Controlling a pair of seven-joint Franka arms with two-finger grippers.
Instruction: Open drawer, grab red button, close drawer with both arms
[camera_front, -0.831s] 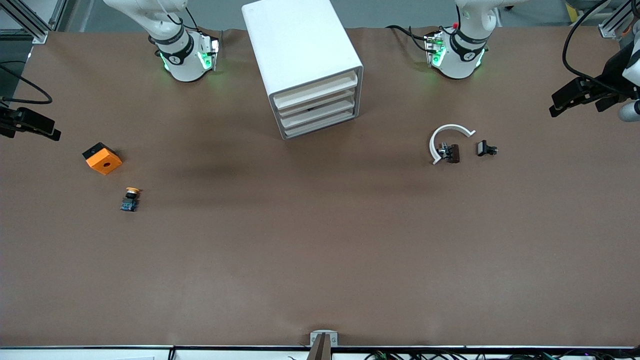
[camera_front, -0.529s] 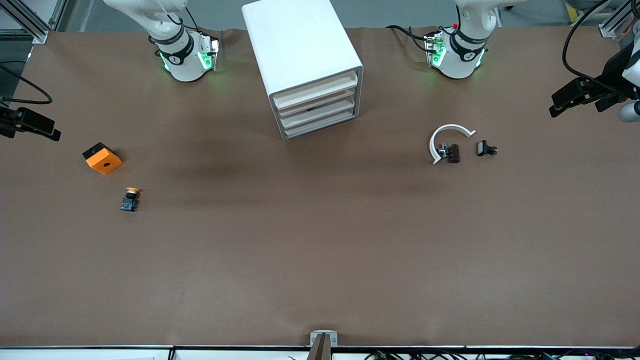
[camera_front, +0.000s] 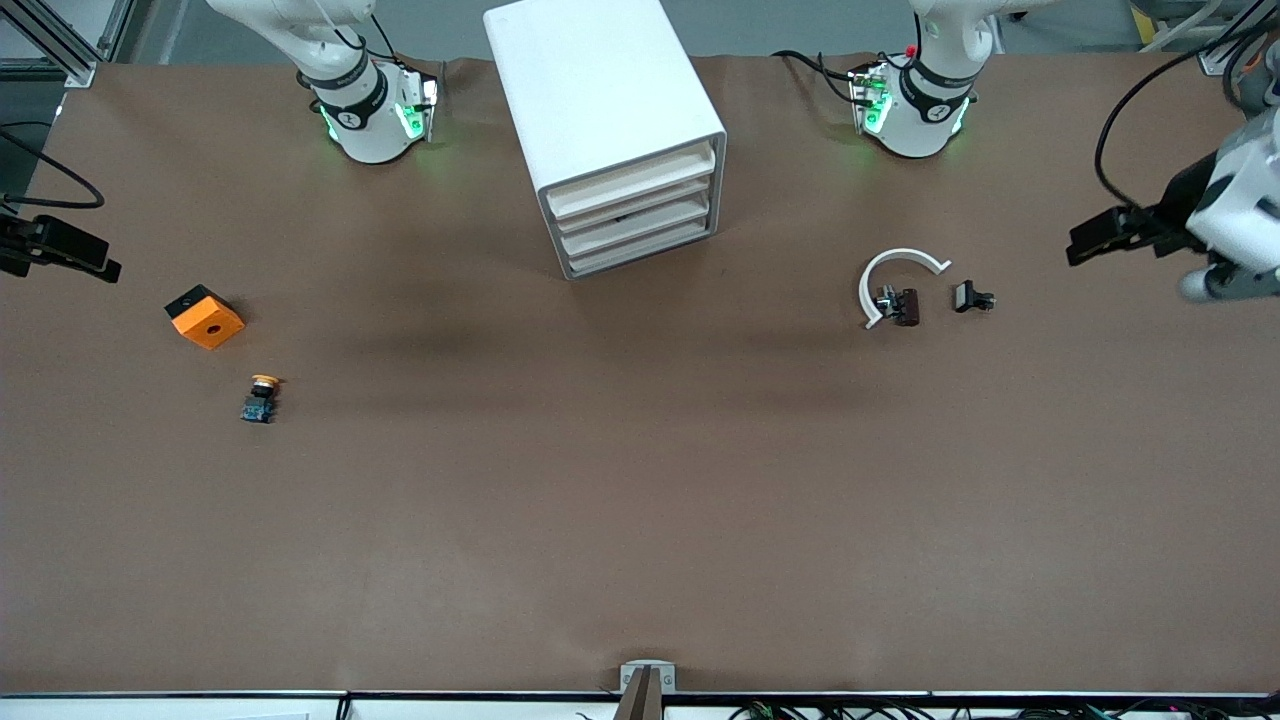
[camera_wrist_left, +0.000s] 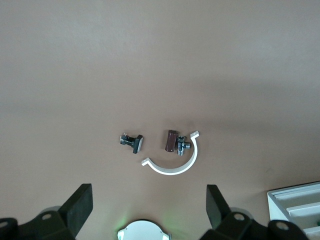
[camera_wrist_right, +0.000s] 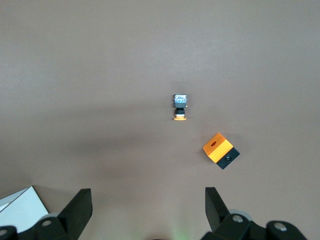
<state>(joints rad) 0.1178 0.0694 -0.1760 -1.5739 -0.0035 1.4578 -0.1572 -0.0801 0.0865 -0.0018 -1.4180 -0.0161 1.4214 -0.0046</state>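
Note:
The white drawer cabinet (camera_front: 610, 140) stands between the two arm bases, and all its drawers are shut. The red-capped button is out of view. My left gripper (camera_front: 1088, 242) is open and empty, high over the left arm's end of the table. In the left wrist view (camera_wrist_left: 148, 200) its jaws stand wide apart. My right gripper (camera_front: 95, 262) is open and empty, high over the right arm's end of the table. It also shows wide open in the right wrist view (camera_wrist_right: 148, 200).
An orange cube with a hole (camera_front: 204, 316) and a yellow-orange-capped button (camera_front: 261, 397) lie toward the right arm's end. A white half ring (camera_front: 868, 280), a brown clamp piece (camera_front: 905, 306) and a small black part (camera_front: 970, 297) lie toward the left arm's end.
My left gripper has moved in over the table toward the cabinet's side. The right arm has not moved. Nothing on the table has shifted.

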